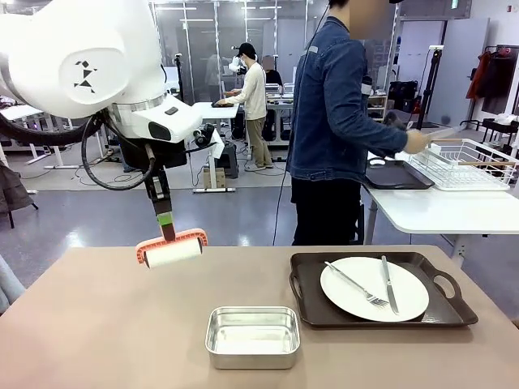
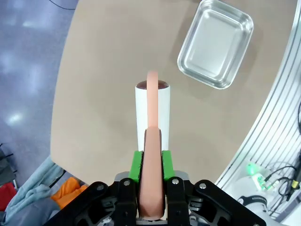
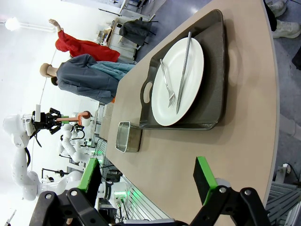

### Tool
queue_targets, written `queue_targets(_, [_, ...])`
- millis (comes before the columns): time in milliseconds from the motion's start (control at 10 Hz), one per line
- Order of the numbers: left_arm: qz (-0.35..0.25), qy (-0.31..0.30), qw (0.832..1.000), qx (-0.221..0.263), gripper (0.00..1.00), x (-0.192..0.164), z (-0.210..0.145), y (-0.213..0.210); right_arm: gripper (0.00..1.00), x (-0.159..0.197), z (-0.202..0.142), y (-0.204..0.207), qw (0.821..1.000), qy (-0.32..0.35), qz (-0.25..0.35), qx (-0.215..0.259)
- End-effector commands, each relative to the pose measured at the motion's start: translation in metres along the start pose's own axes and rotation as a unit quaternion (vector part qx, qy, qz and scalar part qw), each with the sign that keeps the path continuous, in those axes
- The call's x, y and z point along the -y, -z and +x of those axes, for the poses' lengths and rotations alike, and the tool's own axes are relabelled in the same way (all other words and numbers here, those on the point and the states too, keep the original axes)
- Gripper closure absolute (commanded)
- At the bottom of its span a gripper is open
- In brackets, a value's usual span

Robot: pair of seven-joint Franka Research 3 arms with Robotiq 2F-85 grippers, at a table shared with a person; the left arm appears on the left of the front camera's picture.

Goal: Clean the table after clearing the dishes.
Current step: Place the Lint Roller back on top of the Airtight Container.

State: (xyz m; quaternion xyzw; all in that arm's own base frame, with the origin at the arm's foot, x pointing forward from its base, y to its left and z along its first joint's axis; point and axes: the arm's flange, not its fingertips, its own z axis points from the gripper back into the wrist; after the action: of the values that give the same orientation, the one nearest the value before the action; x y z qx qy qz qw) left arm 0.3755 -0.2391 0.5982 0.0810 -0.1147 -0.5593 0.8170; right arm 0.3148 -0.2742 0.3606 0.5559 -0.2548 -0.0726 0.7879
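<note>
Bench [image 1: 97, 324] takes up the lower half of the front view, and its left part lies bare under your tool. Your left pincer [image 1: 165, 220] is clamped narrow on the orange handle of a roller [image 1: 172, 253], which hangs roll-down well above the bench at the frame's left, not touching it. In the left wrist view the white roll points toward the top of the frame, with the pan [image 1: 252, 356] off to the upper right.

Clearing looks only partly done. One tray [image 1: 308, 292] sits on the bench at the right of the front view and carries a plate [image 1: 357, 304] with a fork [image 1: 357, 284] and a knife [image 1: 389, 285] lying on it. The person [image 1: 332, 121] stands at the far side, turned toward the rack [image 1: 466, 166] at the upper right with a hand [image 1: 418, 140] over it. What that hand holds is too blurred to tell.

Your right pincer [image 3: 146, 174] stands wide and holds nothing. Its view looks along the bench toward the tray.

So you are at the hand-off between clearing and wiping. My reading is that the next move calls for one of two things. Either hold the roller up until the tray is gone, or lower it flat onto the bare left part and roll there. If you roll, keep the strokes well apart from the pan and the tray, and bring the roll down level so its whole length meets the bench.
</note>
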Motion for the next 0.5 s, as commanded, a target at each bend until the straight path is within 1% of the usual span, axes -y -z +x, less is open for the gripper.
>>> queue_targets(0, [0.002,-0.004,1.0,-0.001,0.79,-0.004,0.002,-0.004,0.0,-0.003,-0.001,-0.001,1.0,-0.001,0.005,0.002])
queue_targets(100, [0.0,0.0,1.0,0.0,0.79,0.0,0.0,0.0,0.0,-0.003,-0.001,-0.001,1.0,-0.001,0.005,0.002])
queue_targets(200, [-0.041,0.051,0.998,0.021,0.79,0.006,0.023,0.004,0.0,-0.003,-0.001,-0.001,1.0,-0.001,0.005,0.002])
queue_targets(300, [-0.067,0.084,0.994,0.022,0.79,0.015,0.041,0.009,0.0,-0.003,-0.001,-0.001,1.0,-0.001,0.005,0.002])
queue_targets(400, [-0.081,0.111,0.99,0.007,0.79,0.023,0.058,0.019,0.0,-0.003,-0.001,-0.001,1.0,-0.001,0.005,0.002])
